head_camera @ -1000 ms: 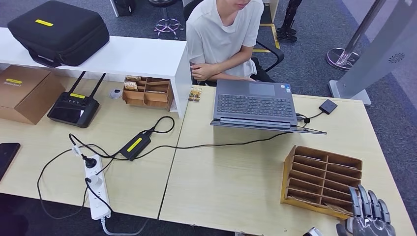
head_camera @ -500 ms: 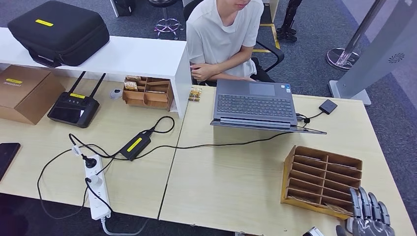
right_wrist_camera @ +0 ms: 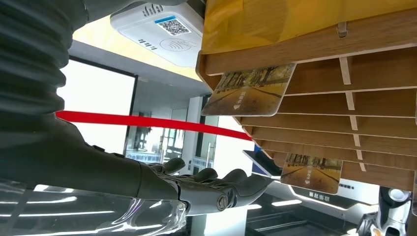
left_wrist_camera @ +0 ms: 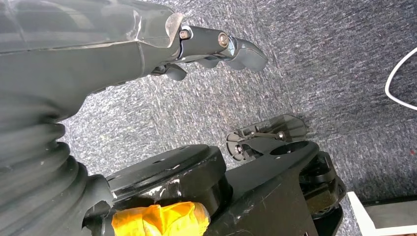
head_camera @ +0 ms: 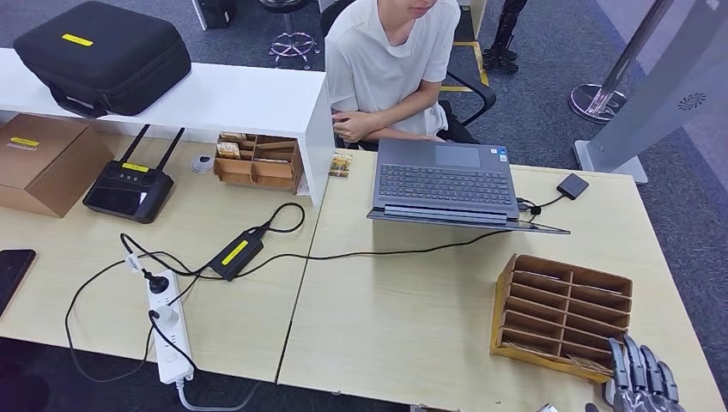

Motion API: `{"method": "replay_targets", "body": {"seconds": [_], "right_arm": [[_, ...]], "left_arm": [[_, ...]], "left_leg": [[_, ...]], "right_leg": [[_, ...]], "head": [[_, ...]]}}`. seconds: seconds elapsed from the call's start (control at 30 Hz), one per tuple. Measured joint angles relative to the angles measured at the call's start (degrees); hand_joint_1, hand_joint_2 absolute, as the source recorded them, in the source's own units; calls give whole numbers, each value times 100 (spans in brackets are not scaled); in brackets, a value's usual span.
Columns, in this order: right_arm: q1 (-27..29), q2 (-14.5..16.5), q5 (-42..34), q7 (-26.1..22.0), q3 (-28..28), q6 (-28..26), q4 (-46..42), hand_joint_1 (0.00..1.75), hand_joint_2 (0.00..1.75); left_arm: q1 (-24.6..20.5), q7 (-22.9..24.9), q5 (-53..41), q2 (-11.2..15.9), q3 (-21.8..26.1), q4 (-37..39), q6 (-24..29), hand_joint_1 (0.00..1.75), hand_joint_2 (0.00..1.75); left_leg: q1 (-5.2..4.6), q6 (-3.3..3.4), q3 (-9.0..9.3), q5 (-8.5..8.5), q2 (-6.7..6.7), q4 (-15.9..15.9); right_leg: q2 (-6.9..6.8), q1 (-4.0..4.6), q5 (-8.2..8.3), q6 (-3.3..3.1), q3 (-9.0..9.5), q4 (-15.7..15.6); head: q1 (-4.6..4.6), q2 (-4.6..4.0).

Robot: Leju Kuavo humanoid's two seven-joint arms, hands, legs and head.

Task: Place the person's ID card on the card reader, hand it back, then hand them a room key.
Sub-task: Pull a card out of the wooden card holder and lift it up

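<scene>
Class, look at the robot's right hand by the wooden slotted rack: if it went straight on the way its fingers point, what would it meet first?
Probably the wooden slotted rack: the right hand sits just short of its near edge, fingers pointing towards it, roughly in line with the cards sticking out of its slots. Depth is unclear.

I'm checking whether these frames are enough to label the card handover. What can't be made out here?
- Right hand: cut off by the head view's bottom edge; the wrist view shows its fingers extended with nothing in them.
- Wooden slot rack: slot contents too small in the head view; the right wrist view shows two cards.
- Person: head cut off by the top edge.
- Left hand: hangs over carpet.
</scene>
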Motion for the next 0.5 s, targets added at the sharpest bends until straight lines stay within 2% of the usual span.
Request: {"method": "replay_targets", "body": {"seconds": [0.5], "right_arm": [[10,141,1,-135,-155,84,36,0,175]], "left_arm": [[0,0,-1,-2,0,0,3,0,175]], "left_leg": [[0,0,0,0,0,0]], "right_leg": [[0,0,0,0,0,0]], "head": [[1,0]]}}
